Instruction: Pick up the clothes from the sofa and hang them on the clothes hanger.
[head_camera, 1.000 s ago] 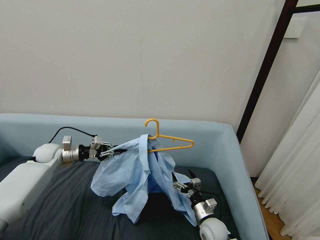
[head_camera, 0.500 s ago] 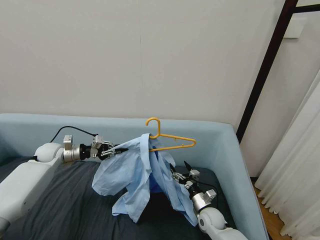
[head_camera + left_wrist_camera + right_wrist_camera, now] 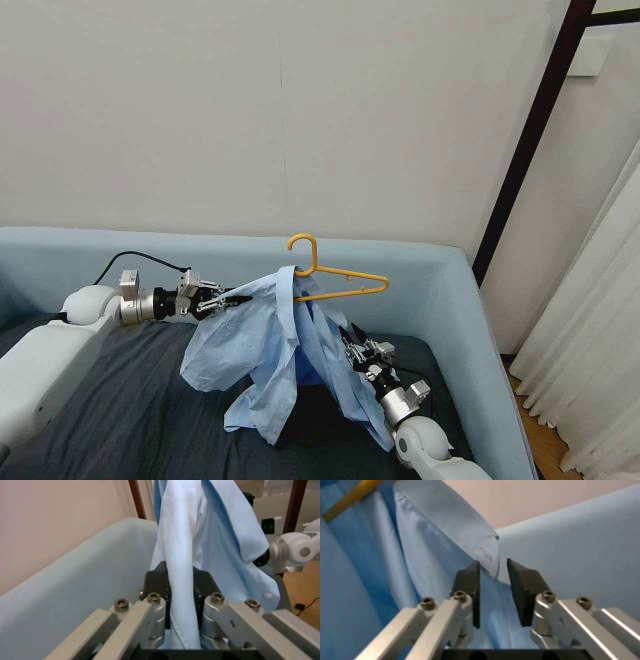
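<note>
A light blue shirt (image 3: 268, 350) hangs partly over a yellow hanger (image 3: 338, 280) above the sofa, bunched on the hanger's left half. My left gripper (image 3: 233, 298) reaches in from the left and is shut on a fold of the shirt (image 3: 182, 555), the cloth pinched between its dark pads (image 3: 156, 579). My right gripper (image 3: 356, 352) sits low on the shirt's right side. In the right wrist view it (image 3: 493, 583) is open, with a loose edge of the shirt (image 3: 470, 536) hanging in the gap between its fingers. The hanger's bar (image 3: 347, 497) shows above.
The sofa has a pale blue back (image 3: 90, 250) and a dark grey seat (image 3: 130, 420). A plain wall rises behind it. A dark door frame (image 3: 530, 130) and white curtains (image 3: 600, 340) stand to the right.
My right gripper has risen and moved in against the shirt's right edge, its fingers narrower than before. The left arm has barely moved, still holding the shirt.
</note>
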Motion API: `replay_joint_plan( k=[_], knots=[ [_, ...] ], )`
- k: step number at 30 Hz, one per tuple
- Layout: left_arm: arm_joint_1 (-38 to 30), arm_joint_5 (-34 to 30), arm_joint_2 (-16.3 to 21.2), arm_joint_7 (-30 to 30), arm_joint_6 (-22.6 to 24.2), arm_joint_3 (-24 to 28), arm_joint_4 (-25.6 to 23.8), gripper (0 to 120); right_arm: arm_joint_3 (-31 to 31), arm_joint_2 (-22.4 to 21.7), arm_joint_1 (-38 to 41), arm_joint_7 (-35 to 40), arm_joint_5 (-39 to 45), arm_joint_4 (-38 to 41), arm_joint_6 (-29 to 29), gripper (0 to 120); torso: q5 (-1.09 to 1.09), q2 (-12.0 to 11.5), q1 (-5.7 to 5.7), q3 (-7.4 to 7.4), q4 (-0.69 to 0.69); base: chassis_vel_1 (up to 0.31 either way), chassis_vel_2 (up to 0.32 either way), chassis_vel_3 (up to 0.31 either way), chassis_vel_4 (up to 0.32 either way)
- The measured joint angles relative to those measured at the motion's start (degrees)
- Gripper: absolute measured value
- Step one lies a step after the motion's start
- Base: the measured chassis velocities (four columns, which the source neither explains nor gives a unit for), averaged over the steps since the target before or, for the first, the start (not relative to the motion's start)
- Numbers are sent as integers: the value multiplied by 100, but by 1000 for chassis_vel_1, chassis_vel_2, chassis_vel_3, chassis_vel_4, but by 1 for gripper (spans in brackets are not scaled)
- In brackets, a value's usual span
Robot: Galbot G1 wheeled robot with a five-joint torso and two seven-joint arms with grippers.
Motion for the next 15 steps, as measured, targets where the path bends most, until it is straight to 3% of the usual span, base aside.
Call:
replay_joint_plan(
  k=[7, 15],
  knots=[
    [-17, 47, -33, -1, -21, -11, 76, 7, -2, -53, 10, -233, 116, 29, -20, 0, 0, 0, 0, 0, 0, 0, 0, 0, 0],
    [-130, 8, -112, 1, -77, 50, 190, 7, 172, -91, 22, -185, 250, 179, -26, 0, 1, 0, 0, 0, 0, 0, 0, 0, 0]
  ],
)
